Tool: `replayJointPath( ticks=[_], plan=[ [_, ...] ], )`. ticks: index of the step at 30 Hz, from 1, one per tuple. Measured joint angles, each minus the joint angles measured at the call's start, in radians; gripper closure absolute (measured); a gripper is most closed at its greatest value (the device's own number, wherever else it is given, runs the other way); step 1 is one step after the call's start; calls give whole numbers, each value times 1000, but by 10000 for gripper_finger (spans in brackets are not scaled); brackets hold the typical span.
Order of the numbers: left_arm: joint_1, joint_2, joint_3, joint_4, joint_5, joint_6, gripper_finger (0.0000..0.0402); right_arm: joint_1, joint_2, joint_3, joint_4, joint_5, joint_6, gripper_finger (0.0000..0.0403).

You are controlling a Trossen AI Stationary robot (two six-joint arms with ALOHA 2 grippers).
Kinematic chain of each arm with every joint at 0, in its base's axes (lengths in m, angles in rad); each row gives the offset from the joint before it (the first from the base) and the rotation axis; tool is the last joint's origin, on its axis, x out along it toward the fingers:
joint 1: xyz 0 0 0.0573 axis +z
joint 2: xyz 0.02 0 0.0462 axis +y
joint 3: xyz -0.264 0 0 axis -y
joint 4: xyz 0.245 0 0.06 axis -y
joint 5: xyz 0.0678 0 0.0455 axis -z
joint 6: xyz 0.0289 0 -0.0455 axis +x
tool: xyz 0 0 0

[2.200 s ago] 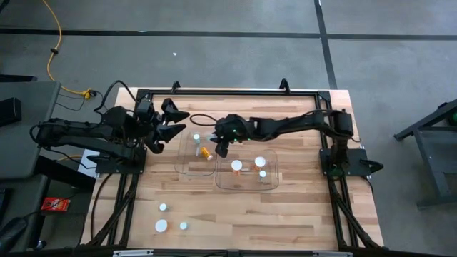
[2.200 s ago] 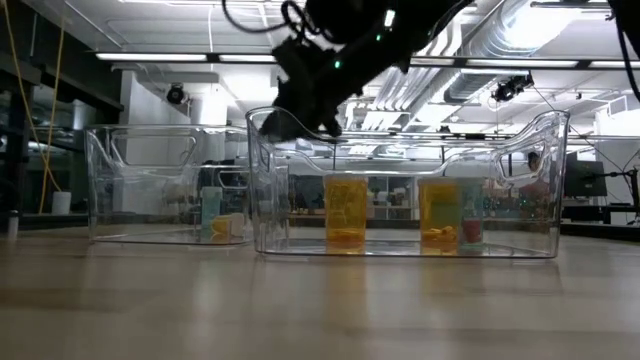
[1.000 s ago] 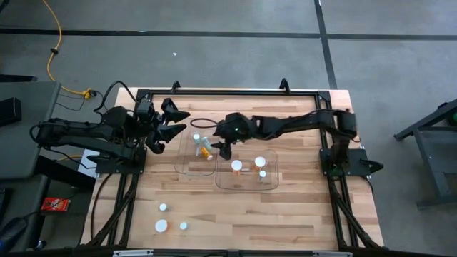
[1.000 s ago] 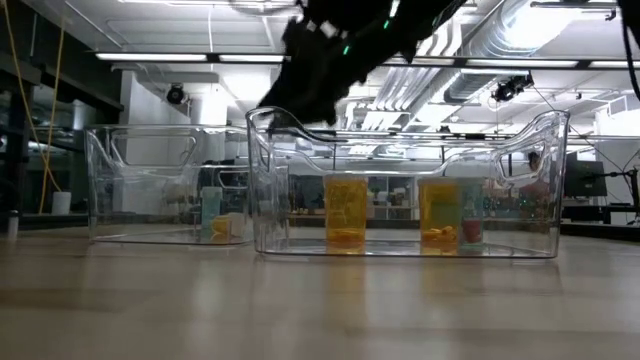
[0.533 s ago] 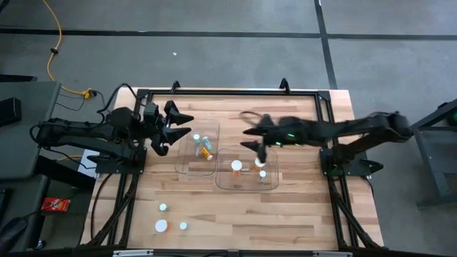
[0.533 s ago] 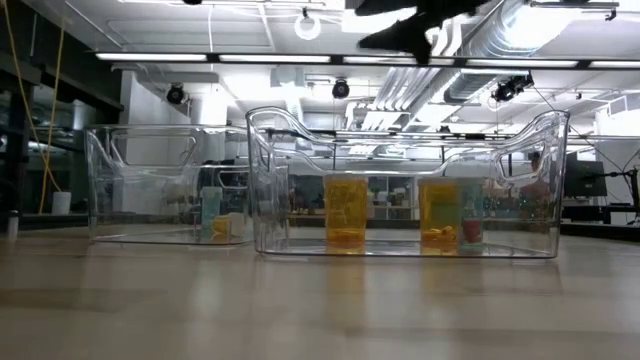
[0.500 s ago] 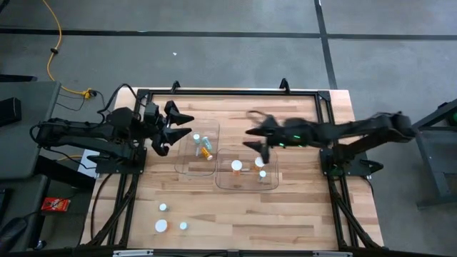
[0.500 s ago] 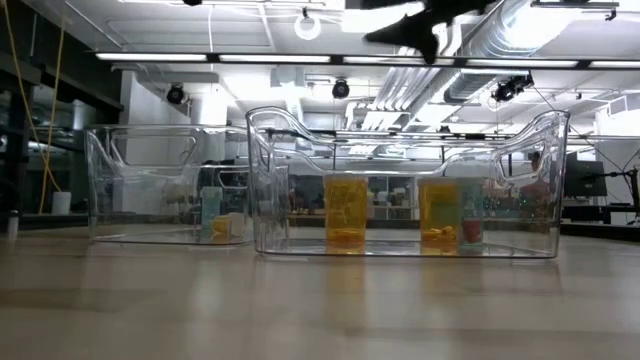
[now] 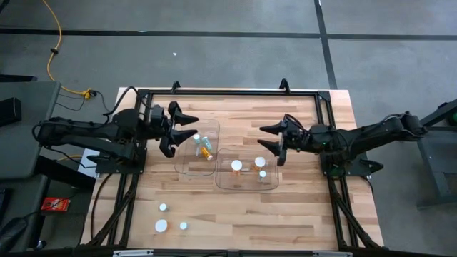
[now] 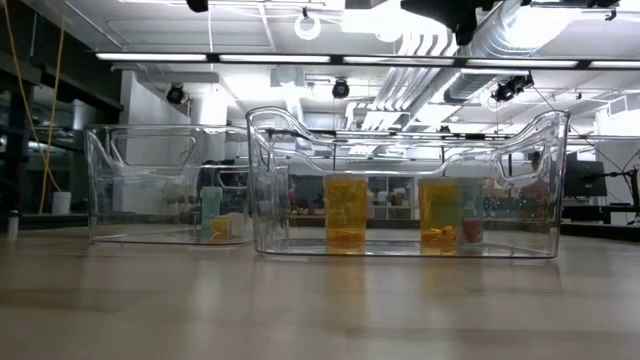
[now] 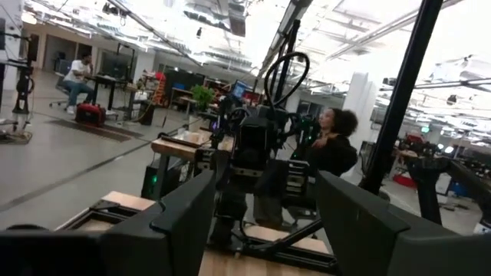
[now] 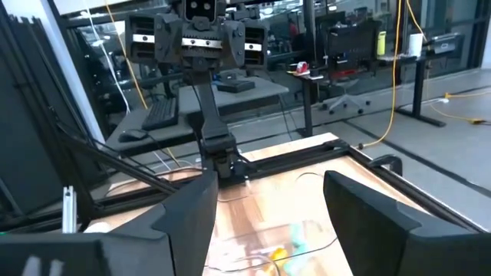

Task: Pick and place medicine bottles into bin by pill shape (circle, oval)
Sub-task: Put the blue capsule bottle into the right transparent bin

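Observation:
Two clear bins stand mid-table: the left bin (image 9: pixel 187 165) holds two pale bottles (image 9: pixel 196 137) and an amber bottle (image 9: pixel 206 152) lying down; the right bin (image 9: pixel 246 185) holds three white-capped bottles (image 9: pixel 236 165), two of them amber in the low view (image 10: pixel 346 212). Three more bottles (image 9: pixel 163 208) stand on the table near the front left. My left gripper (image 9: pixel 178 131) is open and empty, raised high over the left bin's far left part. My right gripper (image 9: pixel 266 139) is open and empty, raised over the right bin's far right corner.
A black frame (image 9: pixel 228 91) runs along the table's far edge and sides. Bare wood lies at the front right (image 9: pixel 300 214). The left arm's base shows across the table in the right wrist view (image 12: pixel 203 46). People sit in the room beyond (image 11: pixel 334 142).
My right gripper has pulled back from over the left bin toward the table's right edge and has risen out of the low view's middle, empty. The bottles in both bins stay where they were. My left gripper has edged a little toward the left bin.

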Motion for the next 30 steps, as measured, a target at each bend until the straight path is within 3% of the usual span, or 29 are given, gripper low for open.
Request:
replayJointPath(
  ticks=[11, 14, 21, 30],
  plan=[
    [-5, 4, 0, -51, 17, -74, 186, 0, 0, 0, 0, -4, 3, 171],
    [-54, 4, 51, -223, 47, -99, 186, 0, 0, 0, 0, -4, 3, 171],
    [-371, 87, 297, -992, -25, -244, 200, 0, 0, 0, -2, -4, 3, 171],
    [-826, 285, 335, -1198, -129, -511, 223, -1, 0, 0, -35, -4, 3, 171]
  ],
)
